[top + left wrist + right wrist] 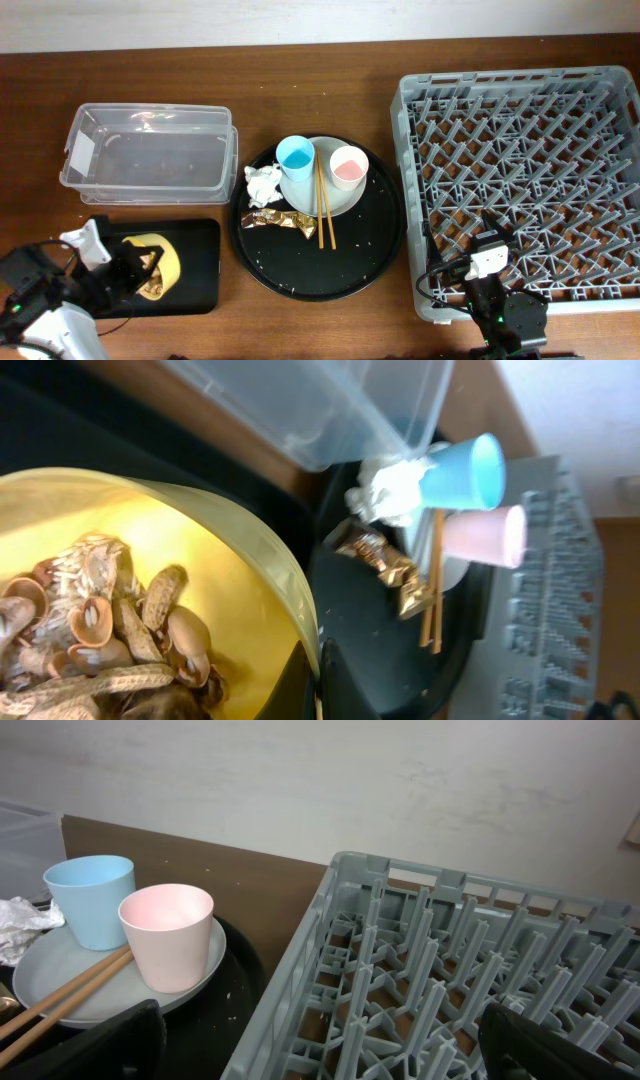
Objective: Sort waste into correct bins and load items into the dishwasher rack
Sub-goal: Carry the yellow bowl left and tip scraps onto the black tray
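At 8 o'clock on the worktop [330,60], the left hand [128,266] gripped the yellow bowl [160,258], which was tilted over the small black tray [200,270] with tan shells [100,640] inside it. The right hand [488,255] hung with fingers spread wide over the rack [560,120] rim at 5 o'clock. The blue cup [295,155], pink cup [348,165], plate [340,195], chopsticks [324,215], napkin [262,183] and wrapper [280,220] sat on the round tray [370,250] at centre, with the clear tub [150,150] at 10 o'clock.

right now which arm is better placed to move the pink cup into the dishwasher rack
Right. The right gripper is open at the near corner of the dishwasher rack, with the pink cup to its left. The left gripper appears to hold the yellow bowl over the small black tray.
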Robot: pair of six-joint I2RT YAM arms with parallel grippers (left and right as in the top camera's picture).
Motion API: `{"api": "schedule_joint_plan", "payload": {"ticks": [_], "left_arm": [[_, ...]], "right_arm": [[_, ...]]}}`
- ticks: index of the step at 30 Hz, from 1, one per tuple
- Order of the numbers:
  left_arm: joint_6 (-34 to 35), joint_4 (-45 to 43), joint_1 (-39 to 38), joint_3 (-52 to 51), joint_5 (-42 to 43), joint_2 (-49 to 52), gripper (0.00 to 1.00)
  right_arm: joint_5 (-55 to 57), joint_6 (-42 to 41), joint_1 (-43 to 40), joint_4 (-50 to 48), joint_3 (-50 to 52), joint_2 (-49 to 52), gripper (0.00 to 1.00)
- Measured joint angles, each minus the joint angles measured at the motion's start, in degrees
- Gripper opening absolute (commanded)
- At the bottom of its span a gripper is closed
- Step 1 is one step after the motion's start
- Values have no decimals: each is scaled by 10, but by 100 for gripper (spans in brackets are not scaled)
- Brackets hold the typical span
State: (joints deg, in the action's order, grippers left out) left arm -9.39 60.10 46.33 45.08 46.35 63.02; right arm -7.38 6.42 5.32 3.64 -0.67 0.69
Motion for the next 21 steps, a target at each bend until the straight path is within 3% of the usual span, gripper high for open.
{"api": "schedule_joint_plan", "payload": {"ticks": [12, 21], "left_arm": [[-113, -40, 153, -15, 234, 123, 0], [-145, -50, 157, -45, 317, 163, 0]], "right_arm": [[0, 0, 0, 0, 0, 0, 98], [0, 0, 0, 0, 0, 0, 98]]}}
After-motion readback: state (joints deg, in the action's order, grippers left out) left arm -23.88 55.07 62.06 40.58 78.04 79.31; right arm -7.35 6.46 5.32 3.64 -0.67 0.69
